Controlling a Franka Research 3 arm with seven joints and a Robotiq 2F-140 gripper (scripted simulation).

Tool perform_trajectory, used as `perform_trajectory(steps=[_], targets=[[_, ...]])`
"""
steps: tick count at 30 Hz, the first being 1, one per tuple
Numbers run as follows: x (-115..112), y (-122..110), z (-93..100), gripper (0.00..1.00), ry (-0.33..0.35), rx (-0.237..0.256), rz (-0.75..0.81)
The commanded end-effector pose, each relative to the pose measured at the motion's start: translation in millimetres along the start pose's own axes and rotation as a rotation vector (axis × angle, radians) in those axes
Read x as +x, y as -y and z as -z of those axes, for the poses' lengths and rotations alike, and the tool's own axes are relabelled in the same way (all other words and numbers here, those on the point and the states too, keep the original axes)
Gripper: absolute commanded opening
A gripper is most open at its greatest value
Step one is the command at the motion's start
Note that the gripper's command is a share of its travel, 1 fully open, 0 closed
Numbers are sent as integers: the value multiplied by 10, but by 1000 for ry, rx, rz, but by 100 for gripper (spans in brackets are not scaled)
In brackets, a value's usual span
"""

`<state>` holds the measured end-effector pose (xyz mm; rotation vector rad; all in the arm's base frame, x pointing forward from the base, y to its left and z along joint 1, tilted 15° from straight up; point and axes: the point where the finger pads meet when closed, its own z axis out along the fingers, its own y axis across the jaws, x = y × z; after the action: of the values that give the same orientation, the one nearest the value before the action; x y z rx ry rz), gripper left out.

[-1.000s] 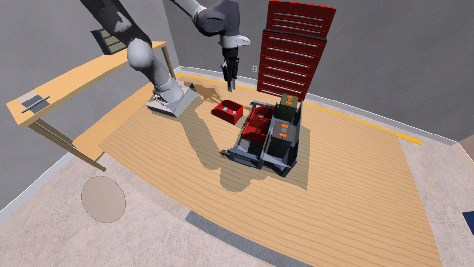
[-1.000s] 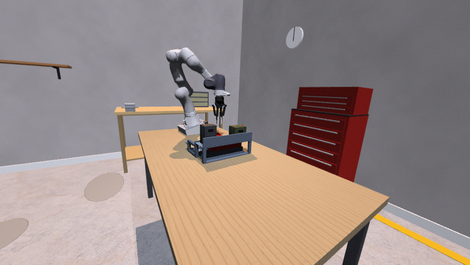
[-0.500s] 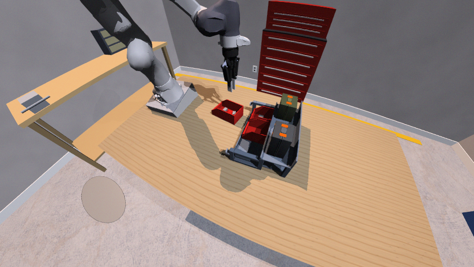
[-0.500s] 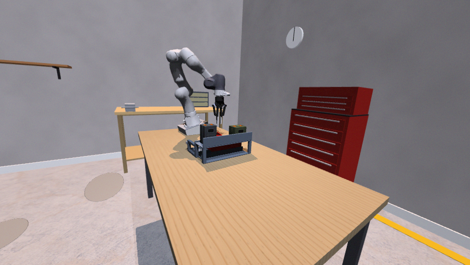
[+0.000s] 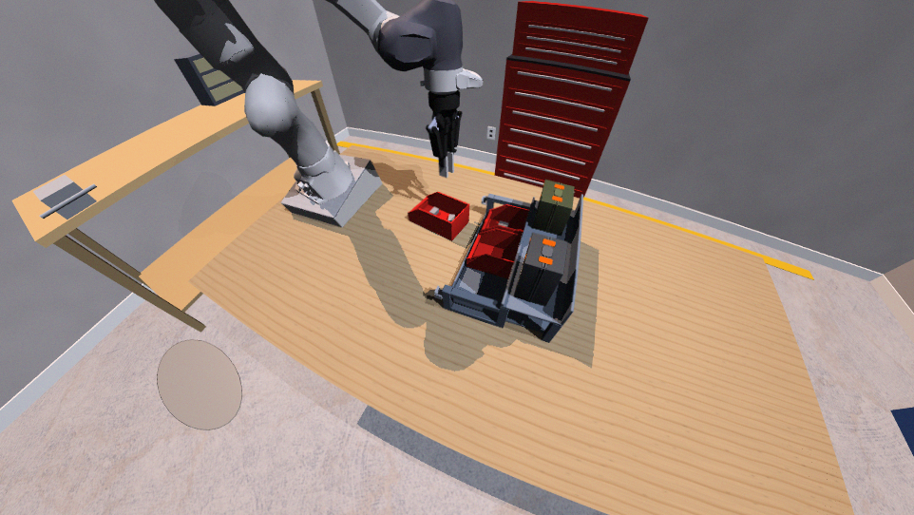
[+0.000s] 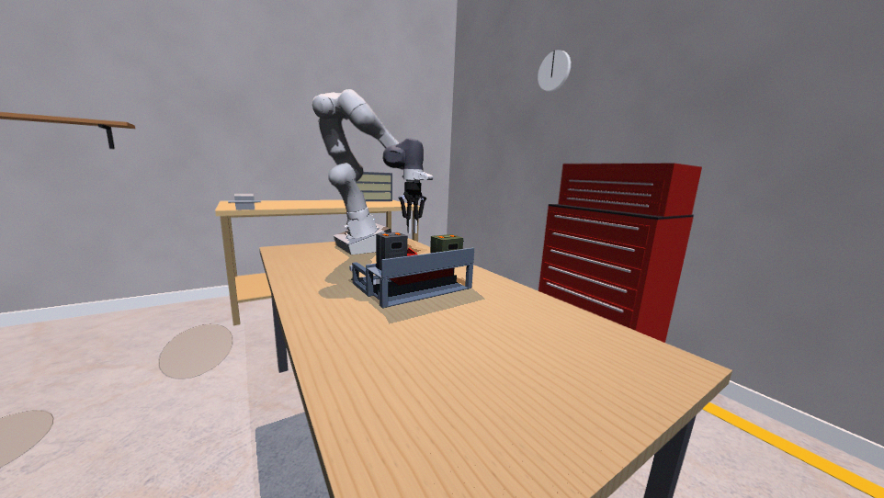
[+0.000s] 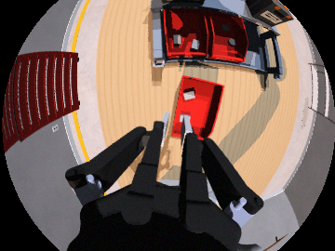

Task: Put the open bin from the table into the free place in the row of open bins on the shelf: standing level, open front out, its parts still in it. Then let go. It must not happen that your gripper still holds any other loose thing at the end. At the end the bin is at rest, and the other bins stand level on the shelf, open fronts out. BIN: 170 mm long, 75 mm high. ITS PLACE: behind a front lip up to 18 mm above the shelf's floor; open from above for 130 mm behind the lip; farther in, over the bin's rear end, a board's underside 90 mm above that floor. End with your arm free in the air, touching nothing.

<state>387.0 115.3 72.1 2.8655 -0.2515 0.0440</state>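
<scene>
The red open bin (image 5: 432,223) (image 7: 207,106) stands on the wooden table (image 5: 639,383) to the left of the shelf, with small grey parts in it. The grey-blue shelf (image 5: 469,305) (image 6: 422,263) (image 7: 274,60) holds two red open bins (image 5: 496,253) (image 5: 509,217) (image 7: 184,38) (image 7: 227,38) in its lower row. A free dark place (image 5: 481,282) lies at the near end of that row. My gripper (image 5: 446,171) (image 6: 413,232) (image 7: 175,121) hangs above the table bin's far end. Its fingers are nearly together with nothing between them.
A green case (image 5: 555,200) (image 6: 447,242) and a dark case (image 5: 543,265) (image 6: 391,245) (image 7: 268,6) stand on the shelf's upper board. A red tool cabinet (image 5: 562,115) (image 6: 612,247) stands behind the table. The robot base (image 5: 333,191) is to the left.
</scene>
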Motion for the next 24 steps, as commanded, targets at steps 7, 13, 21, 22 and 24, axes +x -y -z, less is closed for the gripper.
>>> perform_trajectory(steps=[7, 13, 21, 22, 24], targets=[[-2, -5, -107, 15, -3, -2, -4], [0, -6, -177, 15, -3, -2, -4], [4, -8, -344, 15, -3, -2, -4], [4, -9, -365, 15, -3, -2, -4], [5, -9, -407, 15, -3, -2, -4]])
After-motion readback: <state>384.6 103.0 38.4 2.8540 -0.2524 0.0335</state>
